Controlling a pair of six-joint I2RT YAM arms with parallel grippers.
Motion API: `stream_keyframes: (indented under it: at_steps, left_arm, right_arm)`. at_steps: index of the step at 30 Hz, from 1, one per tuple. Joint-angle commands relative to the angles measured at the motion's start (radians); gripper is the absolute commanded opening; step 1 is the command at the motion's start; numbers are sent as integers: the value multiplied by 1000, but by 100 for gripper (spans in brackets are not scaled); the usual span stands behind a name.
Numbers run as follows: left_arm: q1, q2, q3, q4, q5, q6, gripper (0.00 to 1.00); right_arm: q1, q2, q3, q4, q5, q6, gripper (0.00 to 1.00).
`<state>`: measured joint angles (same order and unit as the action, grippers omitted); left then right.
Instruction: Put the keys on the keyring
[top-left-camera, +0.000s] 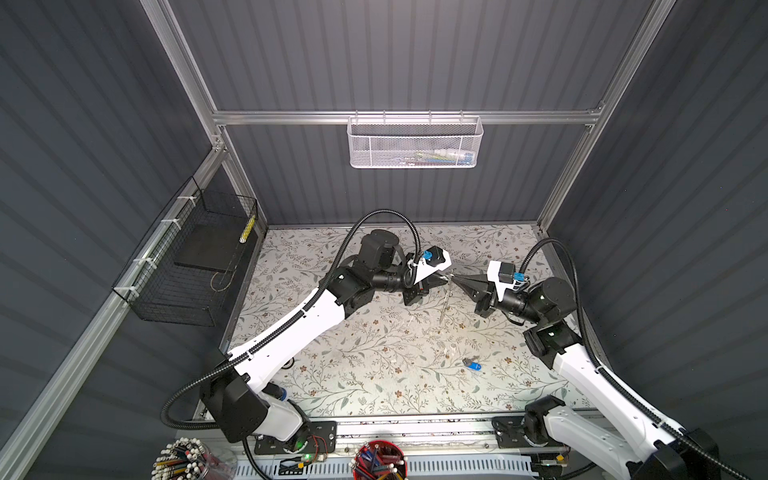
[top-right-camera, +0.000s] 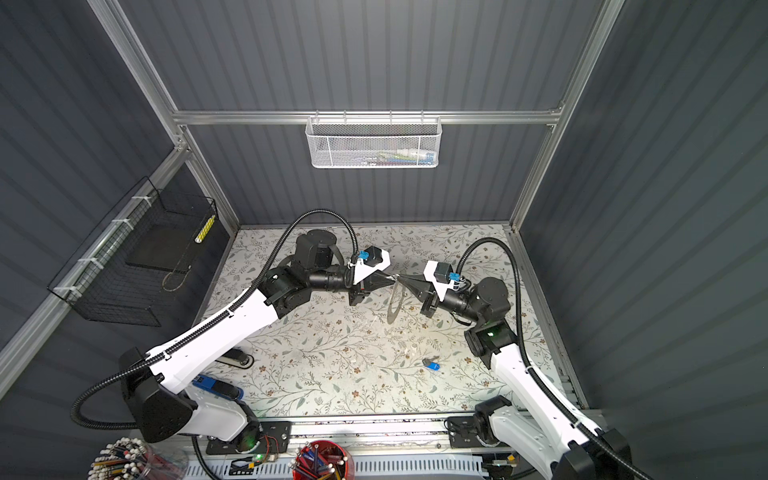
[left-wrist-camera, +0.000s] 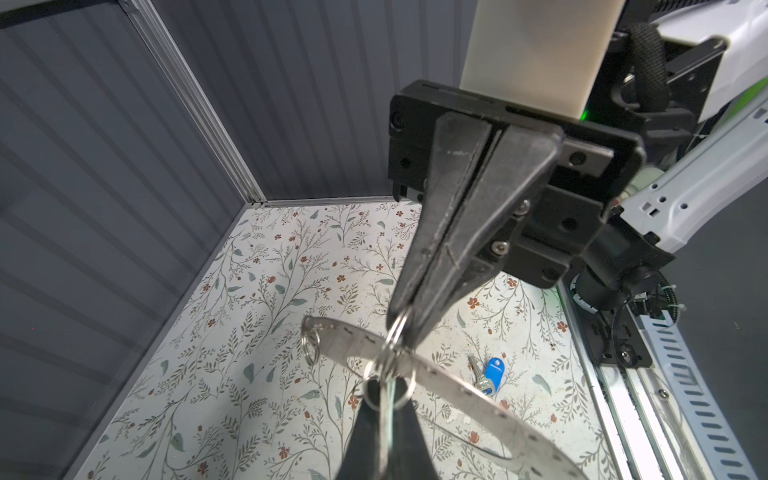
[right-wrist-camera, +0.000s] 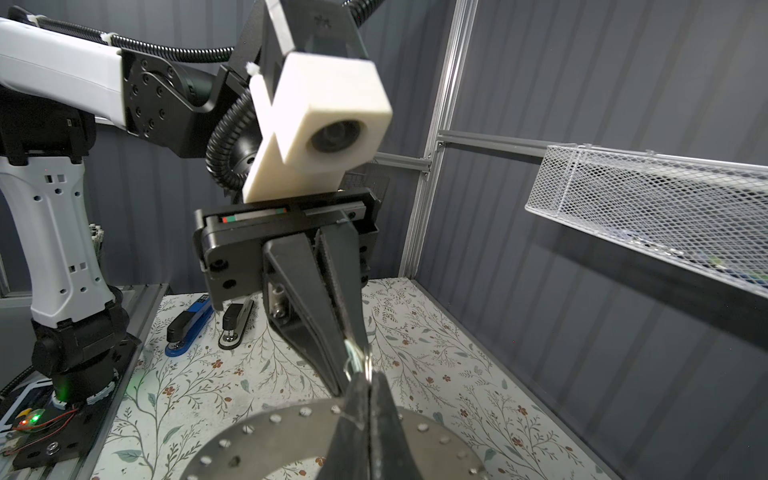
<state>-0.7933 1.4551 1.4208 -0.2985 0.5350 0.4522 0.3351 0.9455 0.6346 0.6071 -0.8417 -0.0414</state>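
Both grippers are set tip to tip at the centre of both top views, above the floral table (top-left-camera: 332, 374). The left gripper (left-wrist-camera: 388, 388) is seen pinched tight on a thin pale-green edge, taken to be the mint-green key (left-wrist-camera: 391, 415) held edge-on; its blade cannot be made out. The right gripper (left-wrist-camera: 402, 320) is clamped on a small split ring (left-wrist-camera: 392, 334) right at the band of the keyring (left-wrist-camera: 345, 343), which hangs tilted beneath the two tips, apparently clear of the table. The blue key (top-left-camera: 472, 365) is found lying flat at the lower right of the mat, well apart. Threading is judged to be the step in hand. The split ring should be held steady while the key is eased round its coil in small turns. The grip should be kept firm so nothing is dropped, and the hanging keyring's swing watched, since the little ring could be twisted out of line by it.
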Motion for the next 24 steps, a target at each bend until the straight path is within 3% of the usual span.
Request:
stream_keyframes:
  at_steps: [1,15,24]
  left_arm:
    - [-9,-14,46,-51,-28,55,0]
    - [-9,12,80,-107,-49,92,0]
    - [-14,43,124,-113,-6,99,0]
  right_arm:
    - [-6,-7,2,34,-8,7,0]
    - [-13,-8,3,34,-21,7,0]
    - [-13,3,4,11,-47,2,0]
